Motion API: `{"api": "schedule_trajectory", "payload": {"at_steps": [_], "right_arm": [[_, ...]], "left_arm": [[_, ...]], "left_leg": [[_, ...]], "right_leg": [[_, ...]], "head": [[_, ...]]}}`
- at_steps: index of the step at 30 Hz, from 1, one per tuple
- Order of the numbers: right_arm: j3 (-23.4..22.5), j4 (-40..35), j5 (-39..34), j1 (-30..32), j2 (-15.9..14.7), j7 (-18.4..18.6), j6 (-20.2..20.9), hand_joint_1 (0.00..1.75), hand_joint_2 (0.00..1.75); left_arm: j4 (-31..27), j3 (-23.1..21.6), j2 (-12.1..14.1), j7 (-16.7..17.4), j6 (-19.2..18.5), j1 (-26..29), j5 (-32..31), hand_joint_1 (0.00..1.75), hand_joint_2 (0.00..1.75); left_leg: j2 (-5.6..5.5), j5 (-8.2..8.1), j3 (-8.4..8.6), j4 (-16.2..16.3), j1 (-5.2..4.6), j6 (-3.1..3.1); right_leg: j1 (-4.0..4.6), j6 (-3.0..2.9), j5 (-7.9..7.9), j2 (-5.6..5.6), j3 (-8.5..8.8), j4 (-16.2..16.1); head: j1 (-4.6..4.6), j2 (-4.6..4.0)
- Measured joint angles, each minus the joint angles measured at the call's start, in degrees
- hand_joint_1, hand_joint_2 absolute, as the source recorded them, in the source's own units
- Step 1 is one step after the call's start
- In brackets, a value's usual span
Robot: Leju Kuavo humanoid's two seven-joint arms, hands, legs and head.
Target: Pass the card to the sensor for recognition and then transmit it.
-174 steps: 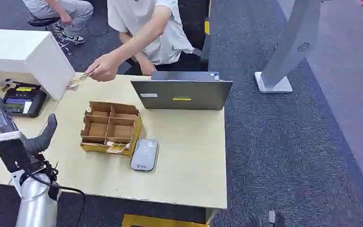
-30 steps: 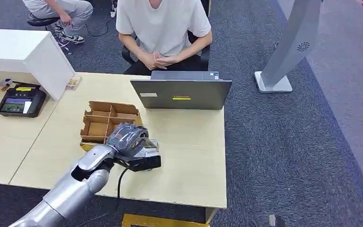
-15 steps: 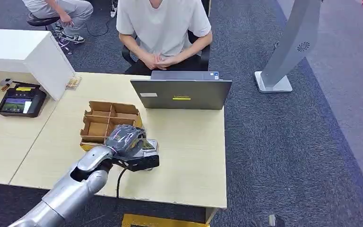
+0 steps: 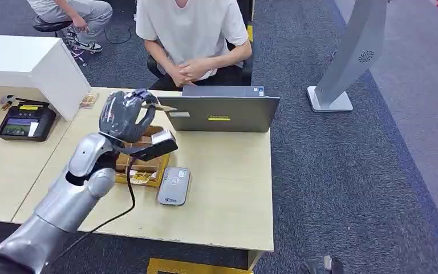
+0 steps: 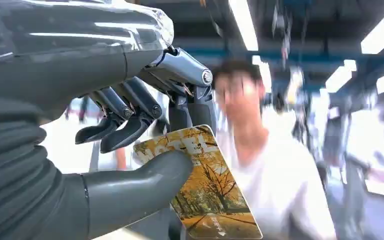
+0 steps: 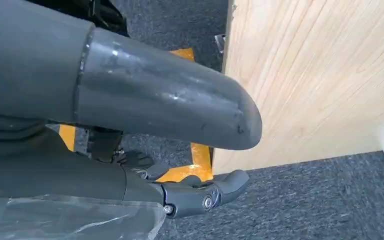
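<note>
Above the table (image 4: 228, 188), your robot's left hand (image 4: 124, 116) is up in the air, over the far side of the brown box (image 4: 140, 162) with the little compartments. It holds the card (image 4: 161, 107) between its thumb (image 5: 145, 182) and its darker fingers (image 5: 130, 127). In the left wrist view you can see the card (image 5: 207, 187) well. It has yellow trees and a path on it, and the thumb presses on its picture side. The rest of the card sticks out past the hand, toward the person in the white shirt (image 4: 191, 31).

In the head view the card pokes out from the top of the hand, near the left corner of the grey laptop (image 4: 219, 111). The person sits behind the laptop with both hands together.

The flat grey sensor (image 4: 174, 185) lies on the table, just beside the near end of the box. The card is well apart from it, higher up and farther back.

A black machine with a small screen (image 4: 25, 123) sits at the left end of the table, next to a white block (image 4: 34, 65). A small stack of cards (image 4: 88, 101) lies by the block.

Your robot's right hand (image 6: 130, 130) hangs low beside the table edge, over the dark carpet. Its fingers are curled in and hold nothing.
</note>
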Motion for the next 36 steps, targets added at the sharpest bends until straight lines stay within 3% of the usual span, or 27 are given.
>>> {"api": "schedule_trajectory", "payload": {"at_steps": [4,8,12,15,20,29,30,36], "right_arm": [[0.02,0.04,0.28,-0.38,0.15,0.53,-0.35,0.0,0.0],[0.33,0.09,0.72,-0.88,0.48,1.38,-0.81,0.0,0.0],[1.14,0.22,0.81,-1.61,0.81,2.73,-1.05,0.0,0.0],[1.4,0.31,0.83,-1.99,1.01,3.02,-1.11,0.0,0.0],[1.97,0.42,0.79,-2.4,1.07,3.26,-1.31,0.0,0.0],[2.08,0.61,0.66,-2.35,1.07,3.15,-1.31,0.0,0.0],[2.08,0.63,0.66,-2.34,1.07,3.15,-1.31,0.0,0.0],[2.1,0.77,0.63,-2.33,1.07,3.08,-1.31,0.0,0.0]], "left_arm": [[0.75,2.8,1.51,0.74,1.95,-6.59,-2.38,1.75,1.75],[6.26,5.03,2.71,0.83,3.54,-14.54,-4.57,1.75,1.75],[18.92,5.83,3.04,3.71,1.01,-22.61,-7.69,1.75,1.75],[25.08,5.83,2.91,4.59,-0.09,-26.47,-8.57,1.75,1.75],[32.41,5.83,2.36,4.72,-0.16,-29.78,-8.48,1.75,1.75],[36.81,5.83,1.57,2.86,0.0,-30.52,-7.34,1.75,1.75],[37.02,5.83,1.51,2.84,0.0,-30.53,-7.34,0.0,1.75],[37.62,5.83,1.29,2.29,0.39,-30.58,-6.45,0.0,1.75]], "left_leg": [[0.0,0.05,-0.02,0.0,0.01,-0.03],[0.01,0.09,-0.01,0.0,0.01,-0.01],[0.02,0.15,-0.04,0.0,0.01,-0.05],[0.02,0.19,-0.04,0.0,0.0,-0.05],[0.0,0.18,-0.05,0.0,0.0,-0.04],[0.14,0.18,-0.12,0.0,0.0,-0.05],[0.15,0.18,-0.13,0.0,0.0,-0.05],[0.09,0.18,-0.24,0.0,0.01,-0.05]], "right_leg": [[0.01,0.0,0.03,0.0,-0.02,0.02],[0.01,-0.01,0.04,0.01,-0.04,0.03],[0.02,-0.08,0.12,0.01,-0.07,0.05],[0.02,-0.1,0.14,0.02,-0.08,0.05],[0.01,-0.1,0.14,0.01,-0.09,0.05],[0.01,-0.11,0.18,0.12,-0.19,0.05],[0.01,-0.11,0.18,0.14,-0.22,0.05],[0.02,-0.12,0.18,0.11,-0.32,0.06]], "head": [[0.02,0.0],[0.0,0.0],[0.0,0.0],[0.02,0.0],[0.02,0.0],[0.0,0.0],[0.02,0.0],[0.02,0.0]]}}
